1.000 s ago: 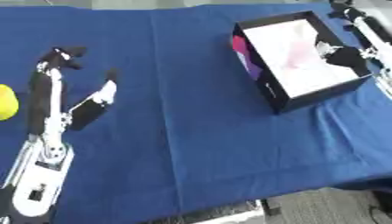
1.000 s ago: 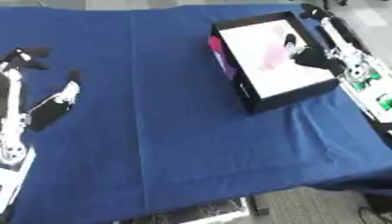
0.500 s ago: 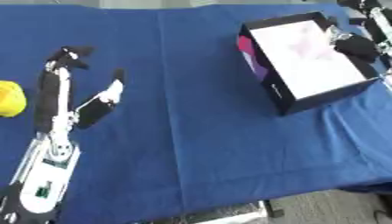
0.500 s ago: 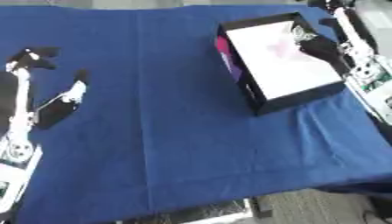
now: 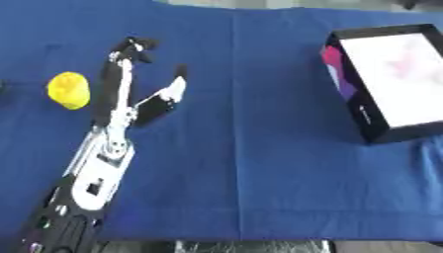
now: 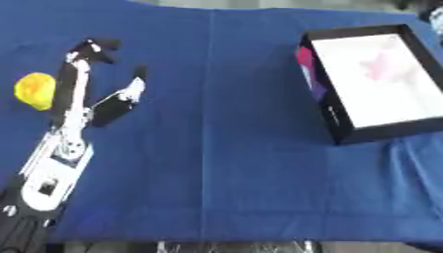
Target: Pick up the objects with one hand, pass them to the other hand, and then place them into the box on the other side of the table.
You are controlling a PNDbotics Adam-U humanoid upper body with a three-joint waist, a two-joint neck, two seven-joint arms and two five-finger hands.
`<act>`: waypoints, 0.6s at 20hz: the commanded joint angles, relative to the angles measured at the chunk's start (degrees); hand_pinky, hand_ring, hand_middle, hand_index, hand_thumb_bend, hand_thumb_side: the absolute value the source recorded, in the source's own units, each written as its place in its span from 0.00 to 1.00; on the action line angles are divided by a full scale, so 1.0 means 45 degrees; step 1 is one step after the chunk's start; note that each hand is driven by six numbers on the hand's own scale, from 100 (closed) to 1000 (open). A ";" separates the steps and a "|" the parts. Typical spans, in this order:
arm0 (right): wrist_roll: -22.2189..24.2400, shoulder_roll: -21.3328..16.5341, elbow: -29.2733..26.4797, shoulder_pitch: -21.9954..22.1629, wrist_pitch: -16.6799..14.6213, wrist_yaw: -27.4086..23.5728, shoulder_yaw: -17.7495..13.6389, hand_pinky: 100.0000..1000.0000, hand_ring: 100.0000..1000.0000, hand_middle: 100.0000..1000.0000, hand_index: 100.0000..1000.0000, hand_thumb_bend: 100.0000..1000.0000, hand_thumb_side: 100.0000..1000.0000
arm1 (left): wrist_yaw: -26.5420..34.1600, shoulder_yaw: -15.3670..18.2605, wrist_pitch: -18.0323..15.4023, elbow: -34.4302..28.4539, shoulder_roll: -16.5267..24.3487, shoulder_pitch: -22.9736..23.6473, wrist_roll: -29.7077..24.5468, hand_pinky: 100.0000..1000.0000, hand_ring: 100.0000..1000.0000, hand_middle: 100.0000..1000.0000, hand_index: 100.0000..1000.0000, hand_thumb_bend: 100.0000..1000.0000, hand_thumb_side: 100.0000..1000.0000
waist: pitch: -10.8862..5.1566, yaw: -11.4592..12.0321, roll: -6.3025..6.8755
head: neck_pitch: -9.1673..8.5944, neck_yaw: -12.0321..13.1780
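A small yellow object (image 5: 69, 90) lies on the blue cloth at the far left. My left hand (image 5: 119, 111) hovers just to its right, open, fingers straight and pointing away from me, thumb spread to the right; it does not touch the yellow object. A black box (image 5: 359, 113) with a white inside and a faint pink patch stands at the right. Only a dark bit of my right hand (image 6: 430, 9) shows at the top right corner, beyond the box.
The blue cloth (image 5: 251, 148) covers the whole table. Its front edge (image 5: 251, 240) runs along the bottom of the view. The box's left wall carries pink and purple print.
The camera has shifted, so the whole picture moved. My right hand, which was over the box's far side, has drawn back to the top right corner. The left hand keeps its pose.
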 commanded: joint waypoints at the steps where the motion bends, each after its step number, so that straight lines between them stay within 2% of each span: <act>1: 0.0385 -0.0225 -0.0265 0.0074 -0.1047 -0.0660 -0.0490 0.90 1.00 0.91 1.00 0.00 0.41 | 0.0468 0.0180 0.0356 -0.0770 0.0423 -0.0341 -0.0580 0.82 0.63 0.70 0.79 0.23 0.52 | -0.0446 -0.0001 0.0242 | -0.0023 0.0538; 3: 0.0601 -0.0224 -0.0265 0.0230 -0.1407 -0.0744 -0.0577 0.90 1.00 0.91 1.00 0.00 0.41 | 0.0809 0.0363 0.0736 -0.1215 0.0760 -0.0406 -0.1235 0.83 0.66 0.73 0.81 0.19 0.54 | -0.0473 0.0020 0.0319 | -0.0023 0.0673; 6: 0.0694 -0.0174 -0.0265 0.0479 -0.1414 -0.0470 -0.0668 0.90 1.00 0.92 1.00 0.00 0.41 | 0.1277 0.0899 0.1563 -0.2005 0.1507 -0.0514 -0.2192 0.84 0.67 0.73 0.81 0.19 0.52 | -0.0512 0.0099 0.0439 | -0.0023 0.0651; 12: 0.0637 -0.0100 -0.0265 0.0818 -0.1589 -0.0132 -0.0887 0.90 1.00 0.93 1.00 0.00 0.41 | 0.1897 0.1966 0.3029 -0.2763 0.3761 -0.1038 -0.3772 0.84 0.69 0.72 0.81 0.24 0.46 | -0.0580 0.0211 0.0593 | -0.0023 0.0566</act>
